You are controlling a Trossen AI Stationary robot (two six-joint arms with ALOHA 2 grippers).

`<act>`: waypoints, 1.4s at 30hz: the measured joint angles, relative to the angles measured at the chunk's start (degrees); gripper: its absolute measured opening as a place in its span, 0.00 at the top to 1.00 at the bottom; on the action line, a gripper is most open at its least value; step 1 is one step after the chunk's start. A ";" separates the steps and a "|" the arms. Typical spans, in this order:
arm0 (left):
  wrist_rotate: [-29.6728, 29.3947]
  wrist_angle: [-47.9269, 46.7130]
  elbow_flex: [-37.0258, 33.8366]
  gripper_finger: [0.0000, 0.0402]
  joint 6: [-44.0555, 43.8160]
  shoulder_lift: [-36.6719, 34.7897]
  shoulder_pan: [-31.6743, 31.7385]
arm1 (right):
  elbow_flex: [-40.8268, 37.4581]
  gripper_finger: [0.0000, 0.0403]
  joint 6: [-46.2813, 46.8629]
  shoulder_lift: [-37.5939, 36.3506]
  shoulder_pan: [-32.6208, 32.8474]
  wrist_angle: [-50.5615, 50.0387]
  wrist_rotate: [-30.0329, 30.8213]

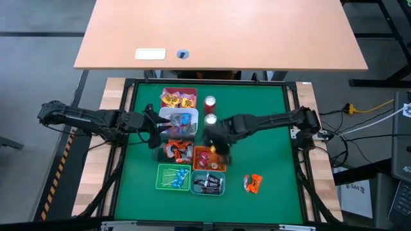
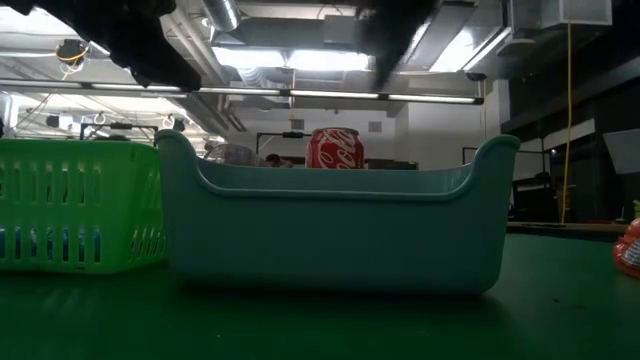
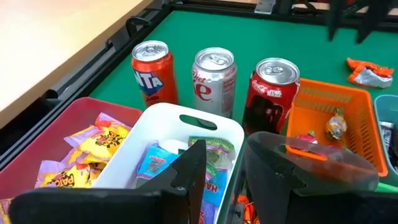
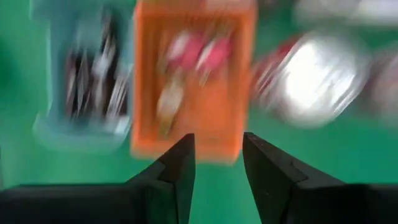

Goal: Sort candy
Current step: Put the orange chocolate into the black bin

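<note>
Candy lies sorted in bins: yellow sweets in a red bin, blue ones in a white bin, blue lollipops in a green bin, dark sweets in a teal bin, and a few sweets in an orange bin. Loose orange candy lies on the green mat at the near right. My right gripper hangs open above the orange bin's edge with nothing between its fingers. My left gripper stands open over the white bin's near corner, also with nothing between its fingers.
Three cans stand upright to the right of the white bin, beyond the orange bin. A heap of orange and red sweets sits between the white and green bins. Bare green mat lies at the table's right and left. A wooden desk stands beyond the far edge.
</note>
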 joint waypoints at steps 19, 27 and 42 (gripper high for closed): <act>0.01 0.08 0.00 0.75 -0.02 2.25 0.00 | -19.78 0.67 13.71 0.07 20.36 -11.35 -7.14; 0.00 0.54 0.00 0.75 0.00 2.25 0.01 | -29.08 0.67 11.46 0.07 24.84 -5.20 -6.51; 0.01 1.42 0.00 0.75 -0.04 2.25 0.00 | -32.63 0.67 9.55 0.09 24.75 -0.03 -9.46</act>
